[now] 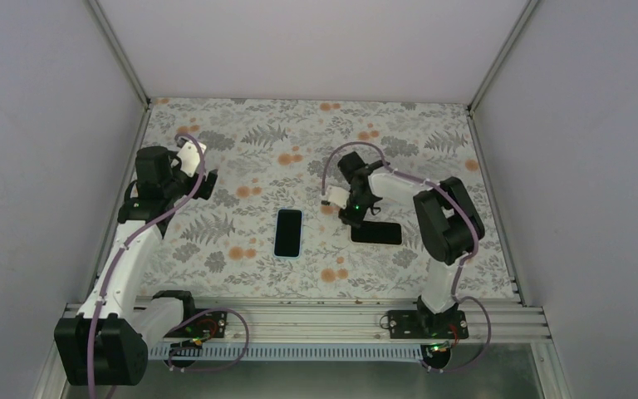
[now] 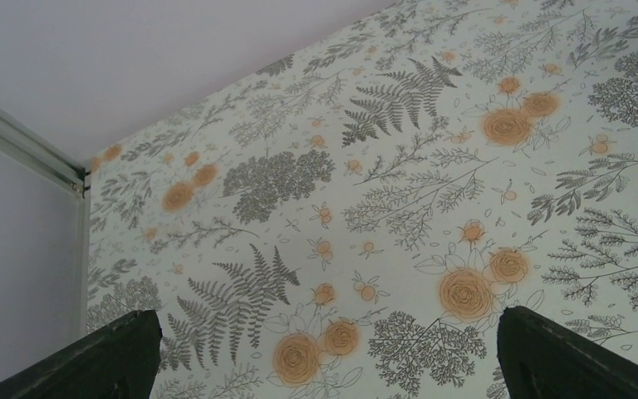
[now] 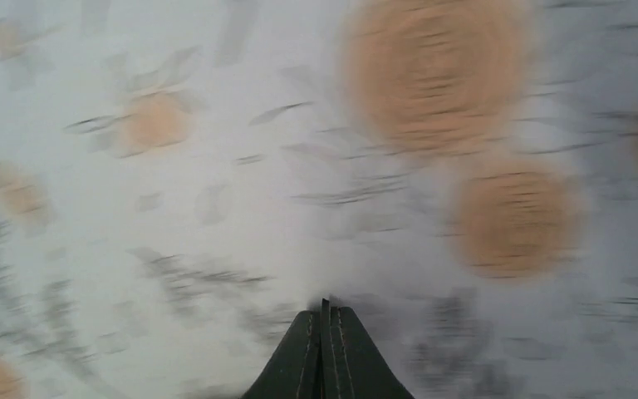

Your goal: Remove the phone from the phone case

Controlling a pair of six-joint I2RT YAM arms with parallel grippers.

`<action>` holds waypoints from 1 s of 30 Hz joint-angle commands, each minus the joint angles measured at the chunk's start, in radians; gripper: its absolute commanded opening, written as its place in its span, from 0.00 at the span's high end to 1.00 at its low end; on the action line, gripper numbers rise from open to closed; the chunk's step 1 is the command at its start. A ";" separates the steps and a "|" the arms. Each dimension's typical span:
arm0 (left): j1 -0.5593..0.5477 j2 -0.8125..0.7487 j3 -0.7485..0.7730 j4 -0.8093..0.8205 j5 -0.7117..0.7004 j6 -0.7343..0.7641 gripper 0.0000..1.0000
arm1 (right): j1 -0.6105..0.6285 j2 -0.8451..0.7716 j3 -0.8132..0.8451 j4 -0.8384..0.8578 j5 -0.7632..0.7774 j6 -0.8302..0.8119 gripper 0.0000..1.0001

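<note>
A dark slab with a pale blue rim (image 1: 287, 233) lies flat at the table's middle; it looks like the phone case around a dark face. A second plain black rectangle (image 1: 377, 233) lies flat to its right. I cannot tell for sure which is the phone. My right gripper (image 1: 351, 219) points down at the black rectangle's left end, low over the table. In the blurred right wrist view it (image 3: 326, 309) is shut, with only tablecloth showing. My left gripper (image 1: 208, 184) is raised at the left, open and empty (image 2: 324, 353); its fingers (image 2: 120, 353) frame bare cloth.
A floral tablecloth (image 1: 241, 141) covers the table. White walls close in the left, back and right sides. A metal rail (image 1: 299, 316) runs along the near edge by the arm bases.
</note>
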 commanded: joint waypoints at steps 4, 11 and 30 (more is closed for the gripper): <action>0.007 -0.005 -0.030 0.000 0.000 0.026 0.00 | 0.055 -0.148 -0.209 -0.176 -0.100 -0.021 0.96; 0.007 0.013 -0.012 0.013 0.025 0.017 0.00 | 0.054 -0.356 -0.282 -0.283 -0.114 0.003 0.96; 0.008 0.040 0.002 0.021 0.034 0.030 0.00 | -0.398 -0.526 -0.425 -0.248 0.217 -0.011 0.96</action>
